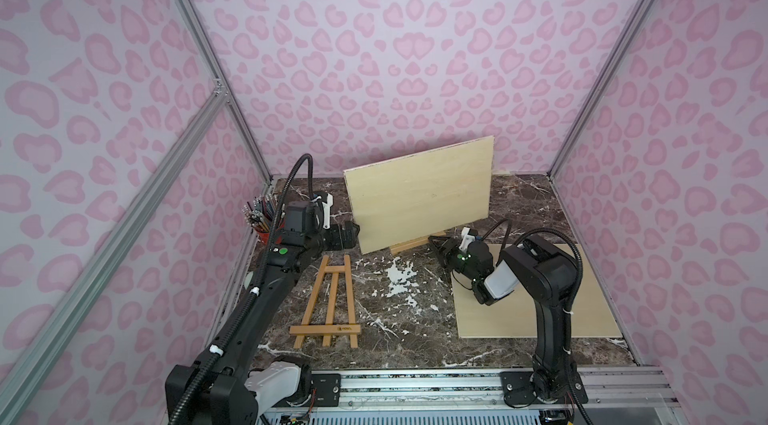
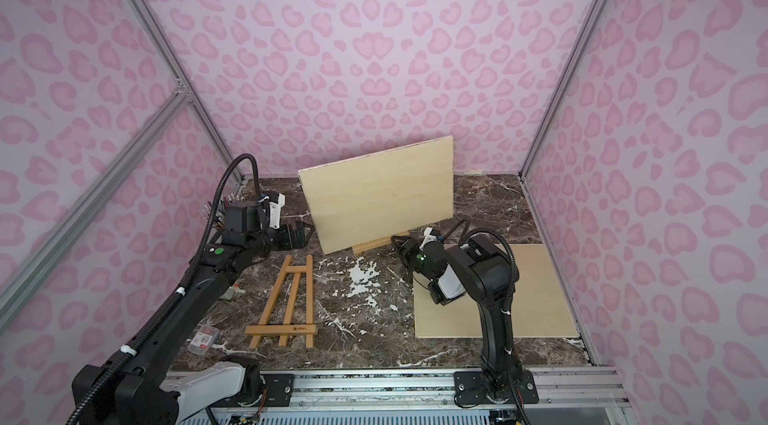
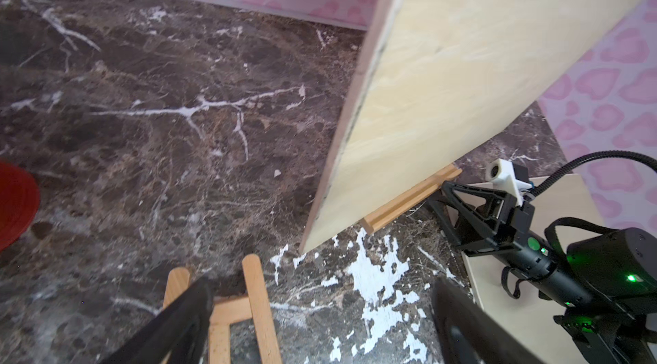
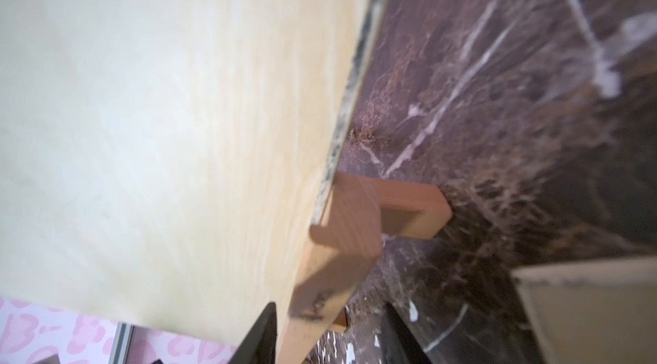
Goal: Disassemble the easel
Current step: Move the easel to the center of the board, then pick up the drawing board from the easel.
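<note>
By the counter's left edge a round red cup [image 1: 262, 232] holds coloured pencils [image 1: 259, 211]. The dark veined marble counter [image 1: 415, 319] sits inside pink spotted walls [image 1: 374, 49]. My left claw [image 1: 351, 234] hangs wide open beside the upright pale plywood board [image 1: 419, 194]. A small wooden A-frame easel [image 1: 328, 302] lies flat front-left. Open marble separates it from a flat pale panel [image 1: 540, 310] at the right edge. The board stands on a second wooden easel's ledge [image 1: 415, 245] toward the back edge, and my right claw [image 1: 436, 245] straddles its right end, jaws apart.
</note>
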Available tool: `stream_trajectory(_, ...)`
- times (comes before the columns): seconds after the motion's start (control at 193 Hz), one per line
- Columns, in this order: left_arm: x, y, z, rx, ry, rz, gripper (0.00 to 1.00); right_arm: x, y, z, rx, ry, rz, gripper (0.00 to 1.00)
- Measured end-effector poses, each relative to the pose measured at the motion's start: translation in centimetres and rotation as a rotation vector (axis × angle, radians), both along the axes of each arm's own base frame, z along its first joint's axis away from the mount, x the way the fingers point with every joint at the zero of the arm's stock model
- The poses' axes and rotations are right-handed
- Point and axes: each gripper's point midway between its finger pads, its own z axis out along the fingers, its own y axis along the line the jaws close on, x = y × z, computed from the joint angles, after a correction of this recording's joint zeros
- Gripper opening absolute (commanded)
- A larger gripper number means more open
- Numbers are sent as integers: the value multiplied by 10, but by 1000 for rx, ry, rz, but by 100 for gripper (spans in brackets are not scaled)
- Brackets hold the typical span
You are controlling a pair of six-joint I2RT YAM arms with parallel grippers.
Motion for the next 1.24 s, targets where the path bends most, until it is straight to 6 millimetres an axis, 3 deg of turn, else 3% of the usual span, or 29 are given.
stream_trajectory(0.331,43,8,40,-53,-179,-103,96,-18,5,13,-40,-48,92,52)
stream_trajectory(0.631,74,1,49,-51,-246,-237,94,-34,3,3,-85,-39,156,54)
stream_trajectory(0.775,88,8,60,-72,-308,-269,90,-43,-3,12,-99,-73,189,55)
stream_trajectory(0.936,108,23,58,-155,-337,-287,84,-45,-10,27,-115,-133,224,57)
stream_trajectory(1.241,122,2,61,-331,-379,-429,77,-40,-17,45,-164,-213,291,59)
